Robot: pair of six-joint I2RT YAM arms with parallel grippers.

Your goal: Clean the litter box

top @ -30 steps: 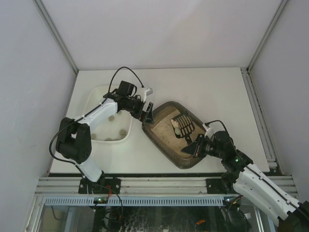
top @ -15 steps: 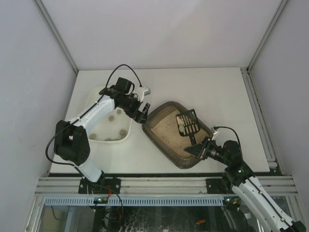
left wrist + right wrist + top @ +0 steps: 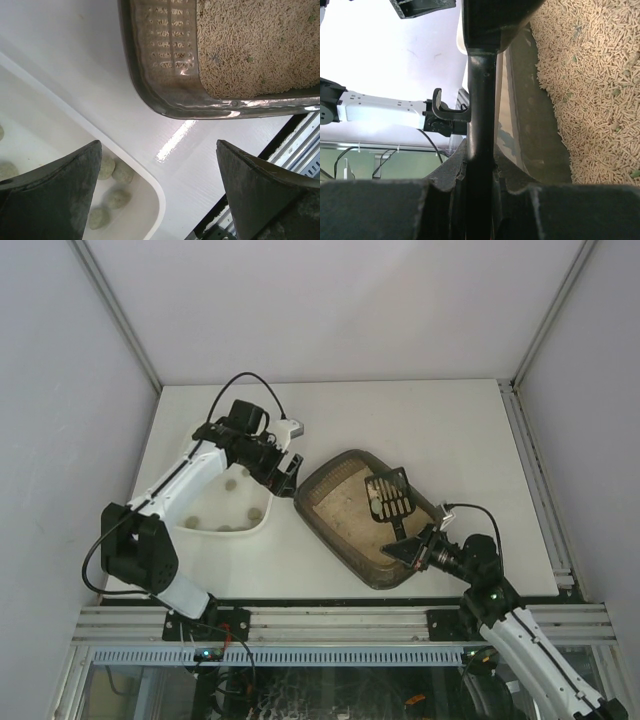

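One brown litter box (image 3: 325,475) on the tabletop (image 3: 440,430), near and right of centre, just right of one white tray (image 3: 210,505) holding at least four pale lumps (image 3: 254,511). Wide apart and empty over the gap between the two, the left fingers (image 3: 55,200). Clamped on the handle of one black scoop (image 3: 392,496) over the sand (image 3: 340,512), about two lumps on it, the right fingers (image 3: 545,210).

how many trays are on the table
2: the white tray on the left, and the brown litter box beside it mid-table, with the right tool holding the scoop over it. None seem hidden.
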